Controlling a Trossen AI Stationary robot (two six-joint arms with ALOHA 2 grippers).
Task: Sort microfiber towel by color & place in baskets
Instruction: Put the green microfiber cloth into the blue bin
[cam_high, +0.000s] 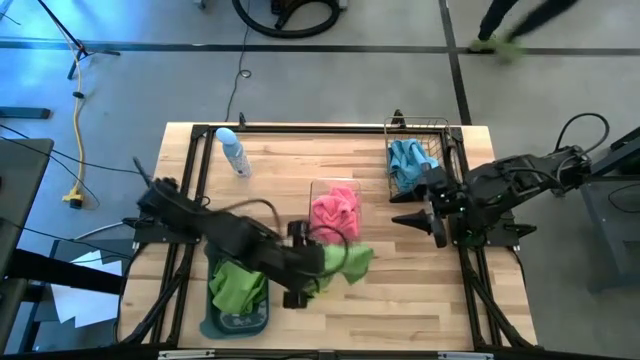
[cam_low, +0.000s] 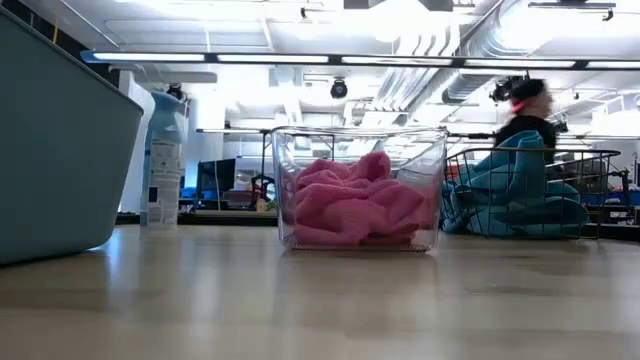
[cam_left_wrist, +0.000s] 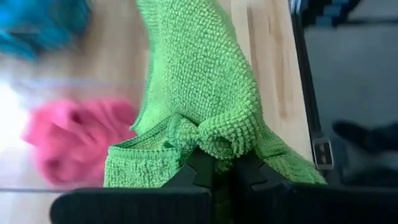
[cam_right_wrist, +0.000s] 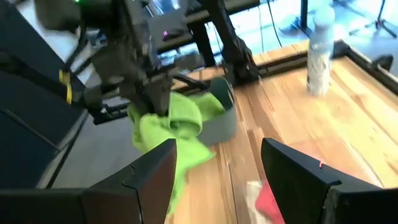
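Observation:
My left gripper (cam_high: 335, 262) is over the table's near middle, shut on a lime green microfiber towel (cam_high: 352, 262). Left of it stands the dark grey tub (cam_high: 238, 318), which has more green towels (cam_high: 236, 285) in it. The clear bin (cam_low: 360, 190) at mid-table holds pink towels (cam_high: 335, 212). At the far right, blue towels (cam_high: 407, 160) fill the wire basket (cam_high: 440, 128). My right gripper (cam_high: 428, 220) hovers open beside the wire basket, with nothing between its fingers. My left gripper pinches a bunched fold of the green towel (cam_left_wrist: 214, 138) between its two fingers (cam_left_wrist: 200, 173). The fingers slant downward from the table's left side. The towel hangs slack below them (cam_right_wrist: 171, 124), clear of the table.
A pale blue bottle (cam_high: 232, 152) stands at the far left of the table. Black frame rails (cam_high: 470, 290) run along the table's sides. A person (cam_low: 525, 110) is in the room behind the table. Bare wood (cam_high: 420, 300) lies at the near right.

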